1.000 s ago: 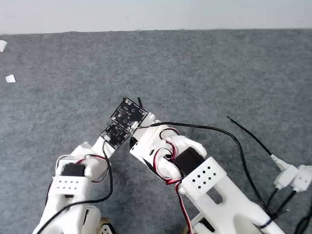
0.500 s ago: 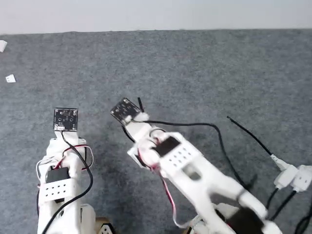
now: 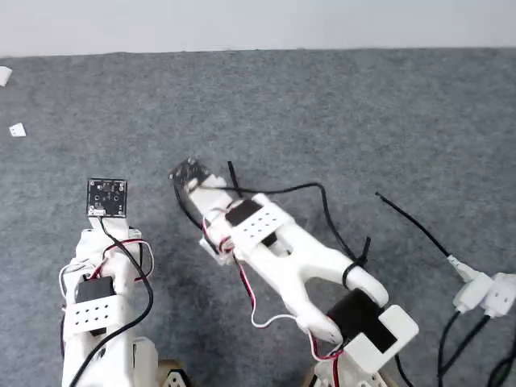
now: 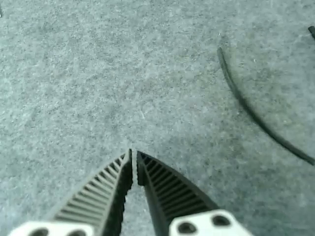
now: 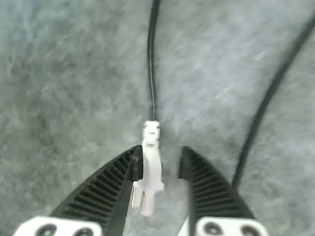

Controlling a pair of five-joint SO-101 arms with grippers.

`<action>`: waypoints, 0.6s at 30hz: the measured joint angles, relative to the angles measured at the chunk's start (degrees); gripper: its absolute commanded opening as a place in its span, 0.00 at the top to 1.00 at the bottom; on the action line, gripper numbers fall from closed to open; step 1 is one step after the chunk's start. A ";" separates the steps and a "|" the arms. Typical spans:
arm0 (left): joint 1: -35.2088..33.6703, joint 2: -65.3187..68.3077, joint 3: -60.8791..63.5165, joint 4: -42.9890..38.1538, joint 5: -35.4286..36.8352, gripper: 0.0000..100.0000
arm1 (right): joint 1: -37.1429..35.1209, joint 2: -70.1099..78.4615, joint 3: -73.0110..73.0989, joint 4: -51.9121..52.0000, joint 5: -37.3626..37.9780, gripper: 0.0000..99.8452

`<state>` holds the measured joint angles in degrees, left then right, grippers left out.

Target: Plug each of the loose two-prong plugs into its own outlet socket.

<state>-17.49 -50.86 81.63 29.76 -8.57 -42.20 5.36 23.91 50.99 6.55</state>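
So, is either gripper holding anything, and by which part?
Nothing is gripped. The white plug sits inside the open right gripper, touching one finger; the left gripper is shut, empty.

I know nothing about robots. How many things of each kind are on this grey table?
Robot arms: 2
White connectors at the right edge: 2
White plug between the right hand's fingers: 1
Small white scraps: 2
Total: 7, black cables left uncounted.
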 measured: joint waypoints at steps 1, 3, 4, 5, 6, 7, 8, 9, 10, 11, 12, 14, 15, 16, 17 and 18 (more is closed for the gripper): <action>0.00 0.00 0.00 0.00 0.00 0.99 | 0.35 0.00 -0.70 0.09 0.00 0.83; 0.00 0.00 0.00 0.00 0.00 0.99 | 0.97 0.00 -1.67 0.79 0.00 0.83; 0.00 0.00 0.00 0.00 0.00 0.99 | 0.97 -0.18 -1.76 1.14 0.00 0.84; 0.00 0.00 0.00 0.00 0.00 0.99 | 0.97 -0.79 -1.85 1.49 0.00 0.85; 0.00 0.00 0.00 0.00 0.00 0.99 | 0.97 -1.67 -1.85 1.85 0.00 0.87; 0.00 0.00 0.00 0.00 0.00 0.99 | 0.97 -2.73 -1.85 2.20 0.00 0.91; 0.00 0.00 0.00 0.00 0.00 0.99 | 0.97 -3.78 -1.85 2.55 0.00 0.94; 0.00 0.00 0.00 0.00 0.00 0.99 | 0.97 -4.57 -1.85 2.64 0.00 0.97; 0.00 0.00 0.00 0.00 0.00 0.99 | 0.97 -5.27 -1.85 2.64 0.00 0.99; 0.00 0.00 0.00 0.00 0.00 0.99 | 0.97 -5.71 -1.85 2.64 0.00 0.99; 0.00 0.00 0.00 0.00 0.00 0.99 | 1.05 -6.07 -1.49 2.64 0.00 0.97; 0.00 0.00 0.00 0.00 0.00 0.99 | 1.14 -6.07 -0.88 2.64 1.76 0.92; 0.00 0.00 0.00 0.00 0.00 0.99 | 1.14 -5.98 -0.79 2.64 2.90 0.90; 0.00 0.00 0.00 0.00 0.00 0.99 | 1.05 -5.45 -0.79 2.64 3.78 0.89; 0.00 0.00 0.00 0.00 0.00 0.99 | 1.05 -4.57 -0.79 2.64 4.84 0.89; 0.00 0.00 0.00 0.00 0.00 0.99 | 0.79 -3.34 -0.79 2.64 5.63 0.89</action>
<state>-17.49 -50.86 81.63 29.76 -8.57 -41.41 2.02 23.12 53.63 12.18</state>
